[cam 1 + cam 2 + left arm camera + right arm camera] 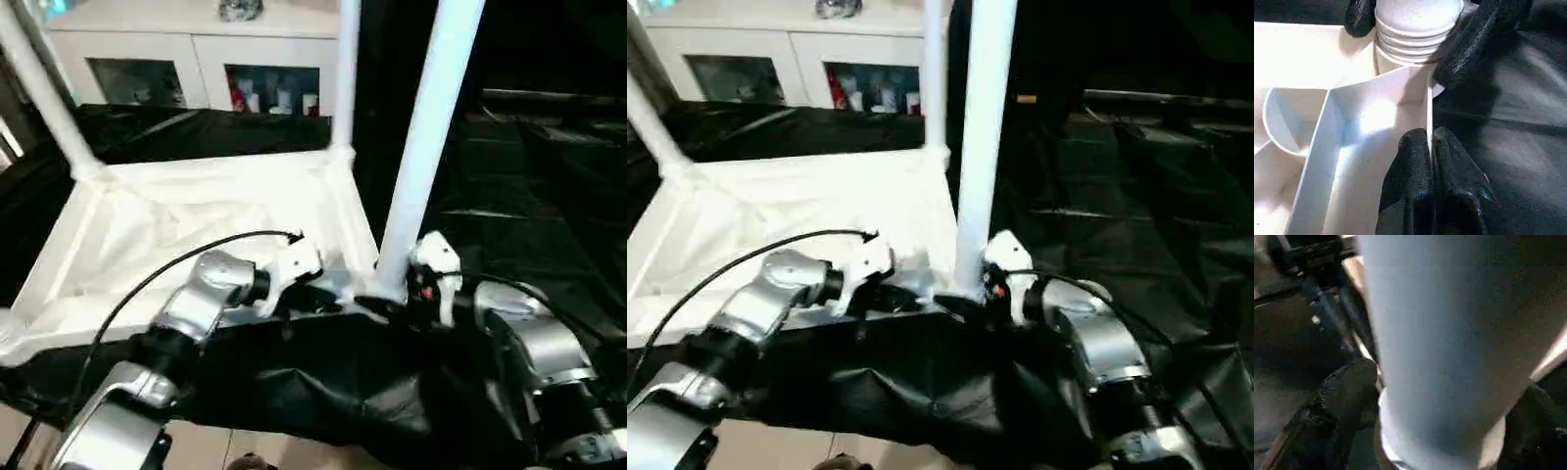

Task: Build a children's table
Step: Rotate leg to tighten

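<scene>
The tabletop (196, 235) lies underside-up near the table's (549, 196) front edge. The left hand (1430, 147) pinches its rim; the right hand (1440, 421) straddles the near-corner leg (426, 147), fingers spread. Brace the rim and keep the leg upright while seating it.

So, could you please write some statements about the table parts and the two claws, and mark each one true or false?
1. The white tabletop lies upside down on the black cloth. True.
2. The left claw is wide open. False: it is shut on the tabletop's thin rim.
3. The right claw has its fingers on both sides of the nearest leg. True.
4. All legs lie flat on the cloth. False: three legs stand up from corner sockets.
5. A white cabinet stands behind the work. True.
</scene>
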`<state>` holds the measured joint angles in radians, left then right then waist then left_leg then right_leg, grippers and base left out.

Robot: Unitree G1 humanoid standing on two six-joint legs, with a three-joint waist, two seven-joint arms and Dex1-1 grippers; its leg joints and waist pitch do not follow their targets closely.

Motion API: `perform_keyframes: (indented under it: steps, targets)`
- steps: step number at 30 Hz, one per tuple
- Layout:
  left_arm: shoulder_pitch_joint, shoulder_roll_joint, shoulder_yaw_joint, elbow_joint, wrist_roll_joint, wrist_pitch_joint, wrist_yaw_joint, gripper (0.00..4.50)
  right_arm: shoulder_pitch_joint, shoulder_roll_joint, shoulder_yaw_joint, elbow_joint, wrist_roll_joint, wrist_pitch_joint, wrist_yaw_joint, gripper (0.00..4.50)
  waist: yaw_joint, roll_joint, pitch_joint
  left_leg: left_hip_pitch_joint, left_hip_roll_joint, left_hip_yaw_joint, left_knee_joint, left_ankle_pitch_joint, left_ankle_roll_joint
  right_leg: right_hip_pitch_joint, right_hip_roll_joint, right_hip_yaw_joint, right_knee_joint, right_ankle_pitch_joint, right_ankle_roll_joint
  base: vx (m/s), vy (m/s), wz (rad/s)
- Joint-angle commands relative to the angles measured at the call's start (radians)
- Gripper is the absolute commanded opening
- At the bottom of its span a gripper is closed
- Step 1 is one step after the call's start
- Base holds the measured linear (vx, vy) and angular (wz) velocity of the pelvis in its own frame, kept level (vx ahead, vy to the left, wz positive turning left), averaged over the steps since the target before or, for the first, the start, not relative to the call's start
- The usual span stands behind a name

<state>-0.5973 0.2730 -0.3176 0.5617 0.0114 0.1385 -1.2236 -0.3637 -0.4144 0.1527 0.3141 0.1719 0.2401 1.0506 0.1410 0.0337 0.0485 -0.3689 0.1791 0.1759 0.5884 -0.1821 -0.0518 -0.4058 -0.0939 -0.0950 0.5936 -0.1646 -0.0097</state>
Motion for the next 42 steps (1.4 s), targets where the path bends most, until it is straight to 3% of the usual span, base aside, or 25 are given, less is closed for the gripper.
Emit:
perform_keyframes:
  steps: [1,8,9,16,20,24,27,29,30,31,35,37,39,42]
  targets:
    - [-0.006,-0.009,-0.017,-0.092,-0.071,0.007,-0.087,0.00,-0.004,-0.006,0.010,-0.031,0.022,0.018,0.036,3.82,-0.003,-0.016,-0.060,0.011,0.059,-0.014,-0.075,-0.250,0.053,0.050,-0.073,0.055,-0.077,-0.336,-0.195,0.000,0.000,0.00]
    - [0.024,0.029,-0.033,-0.162,-0.093,0.064,-0.144,0.00,-0.005,-0.025,0.008,-0.036,0.039,0.021,0.061,3.69,0.003,-0.015,-0.063,0.008,0.058,-0.015,-0.074,-0.224,0.051,0.051,-0.071,0.055,-0.070,-0.289,-0.204,0.000,0.000,0.00]
    - [0.025,0.029,-0.033,-0.164,-0.093,0.067,-0.145,0.00,-0.005,-0.025,0.009,-0.036,0.040,0.022,0.063,3.41,0.002,-0.016,-0.063,0.008,0.057,-0.015,-0.074,-0.224,0.051,0.052,-0.072,0.055,-0.071,-0.293,-0.202,0.000,0.000,0.00]
    - [0.031,0.031,-0.033,-0.186,-0.090,0.090,-0.130,0.00,0.016,-0.033,0.037,-0.060,0.040,0.038,0.096,2.89,0.003,-0.016,-0.063,0.009,0.056,-0.015,-0.073,-0.220,0.049,0.051,-0.071,0.055,-0.074,-0.313,-0.190,0.000,0.000,0.00]
    - [0.007,-0.012,-0.011,-0.130,-0.058,0.082,-0.020,0.00,0.019,-0.002,0.019,-0.052,0.036,0.052,0.032,2.74,0.003,-0.019,-0.062,0.007,0.055,-0.016,-0.073,-0.219,0.048,0.051,-0.071,0.054,-0.075,-0.322,-0.186,0.000,0.000,0.00]
    - [-0.067,-0.111,0.021,0.025,-0.011,0.059,0.179,0.00,-0.026,0.113,-0.027,0.076,-0.030,0.064,-0.245,2.72,-0.008,-0.022,-0.063,0.008,0.047,-0.018,-0.074,-0.219,0.019,0.050,-0.072,0.051,-0.081,-0.360,-0.166,0.000,0.000,0.00]
    - [-0.120,-0.174,0.045,0.107,-0.003,0.056,0.290,0.00,-0.056,0.179,-0.052,0.149,-0.049,0.071,-0.388,2.72,-0.023,-0.022,-0.063,0.007,0.043,-0.019,-0.072,-0.223,0.012,0.053,-0.073,0.050,-0.084,-0.370,-0.157,0.000,0.000,0.00]
    - [-0.152,-0.212,0.061,0.153,0.000,0.052,0.364,0.00,-0.072,0.218,-0.054,0.180,-0.058,0.072,-0.454,2.72,-0.028,-0.025,-0.065,0.004,0.040,-0.016,-0.069,-0.203,0.025,0.055,-0.070,0.050,-0.082,-0.338,-0.161,0.000,0.000,0.00]
    - [-0.168,-0.233,0.069,0.178,-0.001,0.037,0.397,0.00,-0.082,0.244,-0.053,0.191,-0.068,0.074,-0.498,2.72,-0.026,-0.016,-0.068,0.004,0.042,-0.017,-0.068,-0.181,0.034,0.056,-0.071,0.051,-0.077,-0.303,-0.169,0.000,0.000,0.00]
    - [-0.183,-0.253,0.077,0.203,-0.004,0.019,0.427,0.00,-0.092,0.270,-0.048,0.202,-0.083,0.072,-0.540,2.72,-0.028,-0.019,-0.068,0.003,0.040,-0.014,-0.067,-0.171,0.040,0.055,-0.068,0.051,-0.079,-0.284,-0.172,0.000,0.000,0.00]
    - [-0.195,-0.270,0.080,0.224,-0.005,0.003,0.433,0.00,-0.103,0.295,-0.031,0.209,-0.099,0.059,-0.547,2.72,-0.028,-0.017,-0.069,0.002,0.040,-0.015,-0.066,-0.164,0.057,0.060,-0.068,0.049,-0.075,-0.259,-0.184,0.000,0.000,0.00]
    - [-0.205,-0.273,0.073,0.256,0.007,-0.029,0.407,0.00,-0.111,0.327,-0.049,0.210,-0.060,0.070,-0.504,3.42,-0.031,-0.017,-0.068,0.002,0.041,-0.015,-0.068,-0.181,0.060,0.059,-0.068,0.049,-0.078,-0.275,-0.184,0.000,0.000,0.00]
    - [-0.202,-0.267,0.072,0.254,0.005,-0.032,0.396,0.00,-0.109,0.320,-0.047,0.202,-0.055,0.073,-0.490,3.44,-0.030,-0.017,-0.065,0.005,0.042,-0.015,-0.070,-0.210,0.056,0.058,-0.071,0.049,-0.084,-0.333,-0.171,0.000,0.000,0.00]
    - [-0.168,-0.221,0.056,0.208,-0.003,-0.051,0.314,0.00,-0.088,0.245,0.007,0.168,-0.099,0.012,-0.417,3.78,-0.029,-0.021,-0.065,0.004,0.044,-0.016,-0.071,-0.204,0.056,0.059,-0.072,0.050,-0.083,-0.333,-0.164,0.000,0.000,0.00]
